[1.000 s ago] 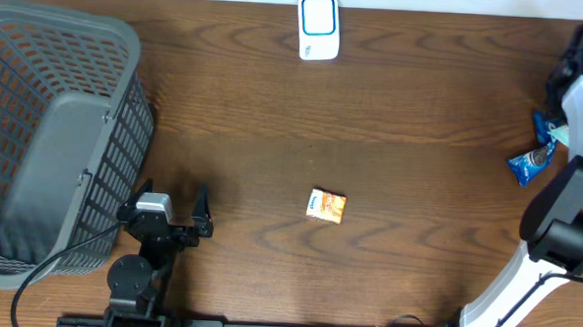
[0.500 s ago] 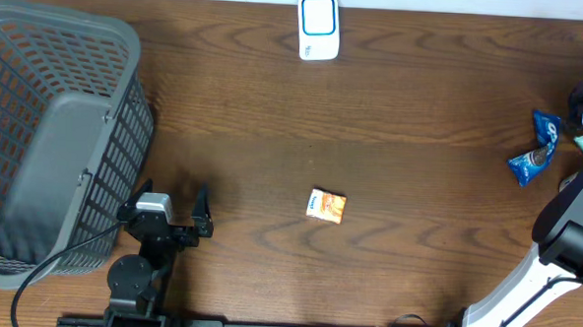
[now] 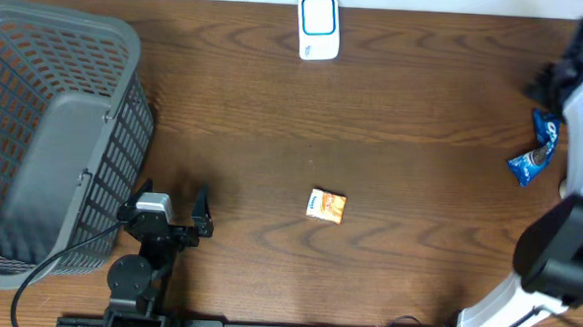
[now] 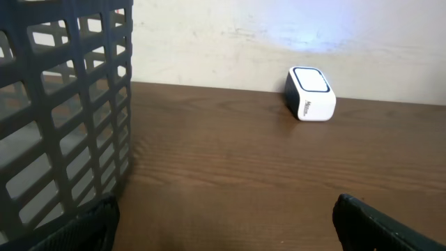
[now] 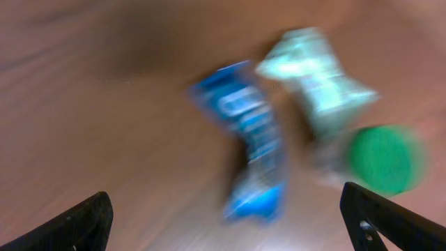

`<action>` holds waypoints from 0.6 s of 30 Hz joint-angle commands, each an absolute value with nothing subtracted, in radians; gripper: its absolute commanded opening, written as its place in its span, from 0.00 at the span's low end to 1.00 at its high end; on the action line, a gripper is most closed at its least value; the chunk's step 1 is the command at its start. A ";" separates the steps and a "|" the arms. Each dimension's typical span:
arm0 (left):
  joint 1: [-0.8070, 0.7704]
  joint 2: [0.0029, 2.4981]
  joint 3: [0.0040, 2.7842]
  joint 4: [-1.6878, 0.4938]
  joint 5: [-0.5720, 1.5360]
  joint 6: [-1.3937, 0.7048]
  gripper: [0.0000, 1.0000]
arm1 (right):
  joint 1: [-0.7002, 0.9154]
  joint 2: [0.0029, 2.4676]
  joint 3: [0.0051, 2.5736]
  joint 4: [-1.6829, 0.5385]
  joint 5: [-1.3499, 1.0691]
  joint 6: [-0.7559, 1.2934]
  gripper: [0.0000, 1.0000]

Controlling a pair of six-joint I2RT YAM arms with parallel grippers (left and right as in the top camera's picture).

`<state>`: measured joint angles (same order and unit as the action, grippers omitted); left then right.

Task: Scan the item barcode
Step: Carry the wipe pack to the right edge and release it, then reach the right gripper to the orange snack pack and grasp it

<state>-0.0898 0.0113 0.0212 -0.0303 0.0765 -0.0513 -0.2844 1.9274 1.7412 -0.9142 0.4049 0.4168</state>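
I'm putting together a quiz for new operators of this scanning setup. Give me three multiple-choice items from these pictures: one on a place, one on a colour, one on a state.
1. Where does the white scanner stand on the table?
A. at the near edge
B. at the far edge, about the middle
C. at the right edge

2. What colour is the small packet near the table's middle?
A. orange
B. blue
C. green

3. How is the left gripper?
A. shut on the small packet
B. shut, empty
C. open, empty

Answers:
1 B, the overhead view shows it against the far edge.
2 A, its wrapper is orange.
3 C, in the left wrist view its fingers stand wide apart with nothing between them.
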 commanded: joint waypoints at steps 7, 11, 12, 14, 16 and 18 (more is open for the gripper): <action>-0.090 0.007 0.004 -0.061 0.097 -0.042 0.98 | 0.101 1.843 1.725 -1.206 -0.379 0.392 0.99; -0.090 0.007 0.004 -0.061 0.097 -0.042 0.98 | 0.286 1.847 1.623 -1.283 -0.269 0.506 0.99; -0.090 0.007 0.004 -0.061 0.097 -0.042 0.98 | 0.313 1.847 1.604 -1.280 -0.267 0.528 0.99; -0.090 0.007 0.004 -0.061 0.097 -0.042 0.98 | 0.388 1.847 1.544 -1.245 -0.267 0.571 0.99; -0.090 0.007 0.004 -0.061 0.097 -0.042 0.98 | 0.455 1.847 1.491 -1.189 -0.267 0.616 0.99; -0.090 0.007 0.004 -0.061 0.097 -0.042 0.98 | 0.507 1.847 1.439 -1.127 -0.259 0.671 0.99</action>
